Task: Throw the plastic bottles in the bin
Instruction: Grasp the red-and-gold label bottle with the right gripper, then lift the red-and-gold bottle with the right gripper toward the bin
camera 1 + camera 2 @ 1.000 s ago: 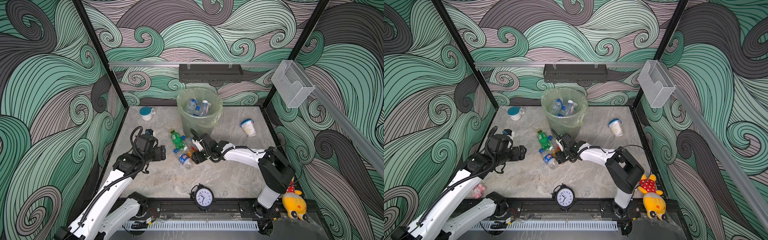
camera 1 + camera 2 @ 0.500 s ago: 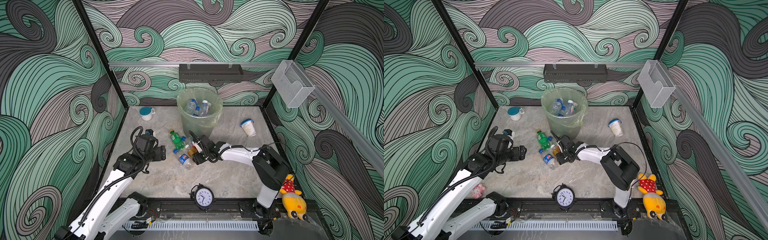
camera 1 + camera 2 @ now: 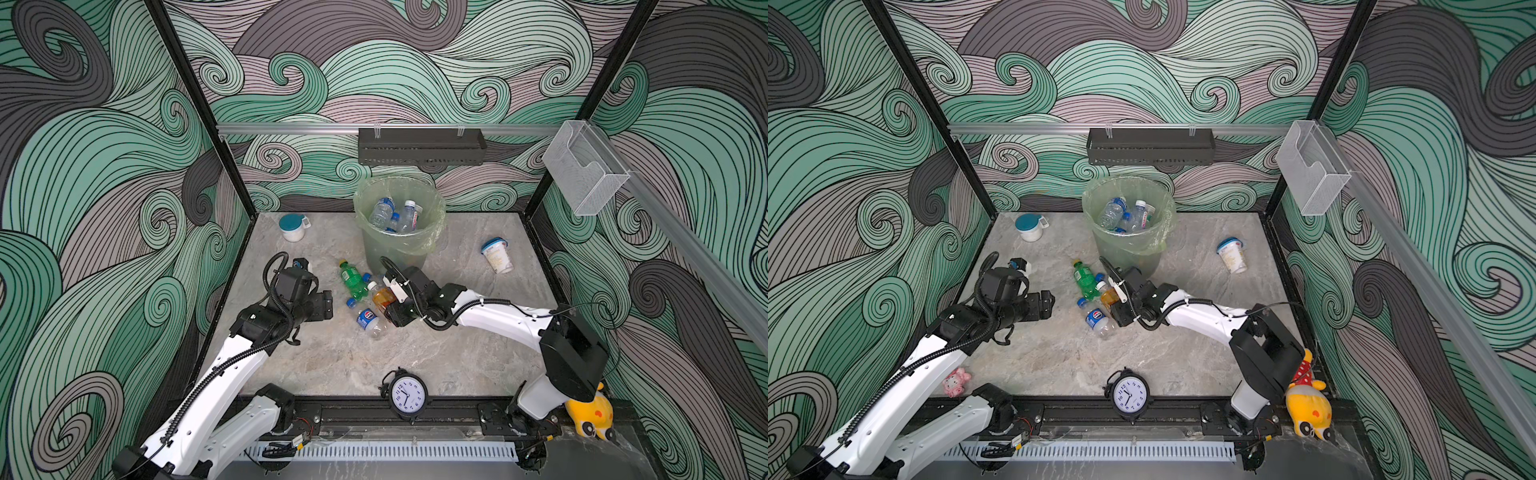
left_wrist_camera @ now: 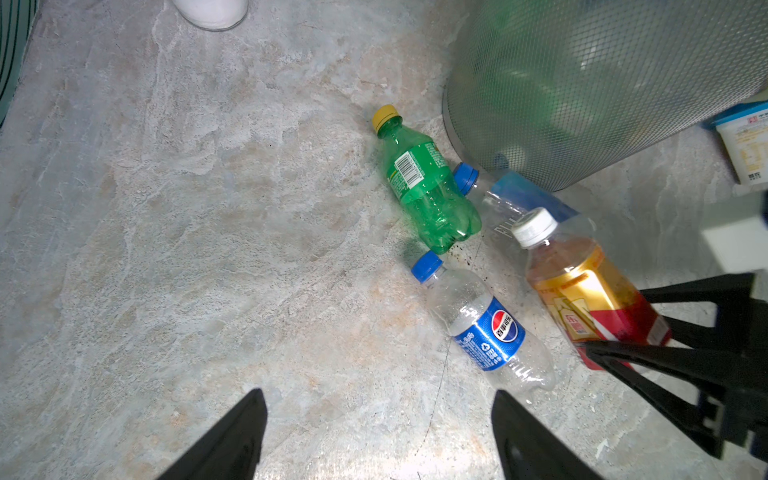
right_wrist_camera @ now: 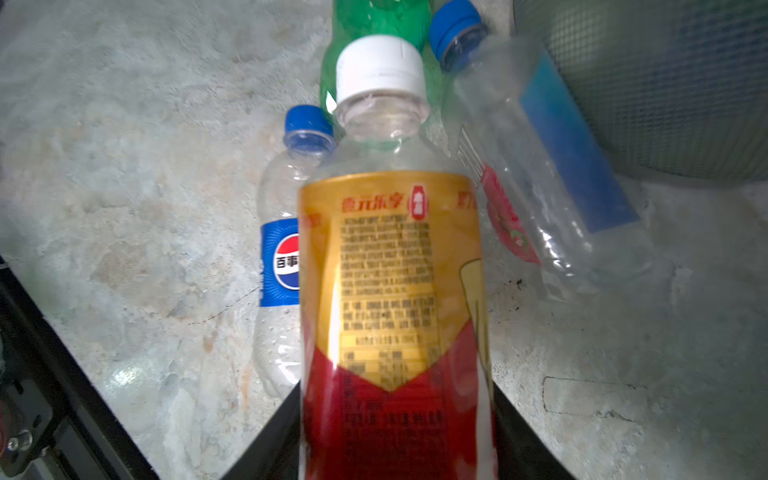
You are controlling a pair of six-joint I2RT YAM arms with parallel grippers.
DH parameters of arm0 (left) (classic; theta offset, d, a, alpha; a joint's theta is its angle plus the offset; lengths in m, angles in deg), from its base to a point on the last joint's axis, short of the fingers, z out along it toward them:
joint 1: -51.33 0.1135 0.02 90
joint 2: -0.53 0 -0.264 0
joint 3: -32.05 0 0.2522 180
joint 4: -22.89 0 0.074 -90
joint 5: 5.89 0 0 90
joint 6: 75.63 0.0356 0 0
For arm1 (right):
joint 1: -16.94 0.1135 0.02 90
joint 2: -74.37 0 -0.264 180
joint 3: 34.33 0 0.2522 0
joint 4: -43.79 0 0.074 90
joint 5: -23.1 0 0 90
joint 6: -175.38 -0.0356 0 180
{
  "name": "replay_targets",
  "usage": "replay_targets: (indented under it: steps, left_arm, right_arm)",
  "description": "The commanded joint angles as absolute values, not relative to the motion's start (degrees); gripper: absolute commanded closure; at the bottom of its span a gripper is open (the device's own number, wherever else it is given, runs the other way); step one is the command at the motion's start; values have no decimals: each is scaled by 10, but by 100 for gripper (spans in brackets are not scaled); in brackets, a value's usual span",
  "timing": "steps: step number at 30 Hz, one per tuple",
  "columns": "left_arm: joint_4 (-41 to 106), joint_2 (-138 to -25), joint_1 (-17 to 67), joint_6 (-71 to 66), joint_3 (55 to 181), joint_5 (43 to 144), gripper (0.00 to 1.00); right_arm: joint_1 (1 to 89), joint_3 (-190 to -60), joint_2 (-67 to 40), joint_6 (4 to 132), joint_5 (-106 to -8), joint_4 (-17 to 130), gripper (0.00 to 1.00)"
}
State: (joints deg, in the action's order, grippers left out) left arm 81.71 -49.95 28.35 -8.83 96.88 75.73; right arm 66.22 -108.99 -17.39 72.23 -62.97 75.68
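Plastic bottles (image 3: 360,291) are lying in a cluster just in front of the tall round grey bin (image 3: 392,255) lined with a pale green bag; several are already sitting inside it. Well left of the bin, your left gripper (image 3: 327,305) is hovering wide open and empty. Nearer the bin are lying the green yellow-capped bottle (image 3: 353,282) and the clear blue-labelled bottle (image 3: 369,321). Your right gripper (image 5: 397,415) is pinching the amber red-labelled bottle (image 3: 382,296) at its base. You are securing the grasp, I judge; next, it is calling for a lift clear of the bin's rim.
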Motion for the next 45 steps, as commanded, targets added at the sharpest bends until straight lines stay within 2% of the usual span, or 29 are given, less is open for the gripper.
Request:
replay_targets:
  steps: [1,11,20,32,40,45]
  left_arm:
    - [807,-500,288,-96,971,749,14]
    - [796,-503,288,-103,977,741,14]
    - [779,-499,287,-102,981,733,14]
    - [768,-500,287,-112,982,748,14]
    - [765,-496,287,-103,981,753,14]
    - [763,-503,288,-107,979,764,14]
  right_arm:
    - [664,-1073,-145,732,-627,771,51]
    - [659,-1000,-11,706,-631,778,54]
    - [644,-964,129,709,-661,856,55]
    - [630,-1033,266,729,-727,909,56]
    - [629,-1071,274,736,-767,923,55]
    - [626,-1209,172,756,-775,948,54]
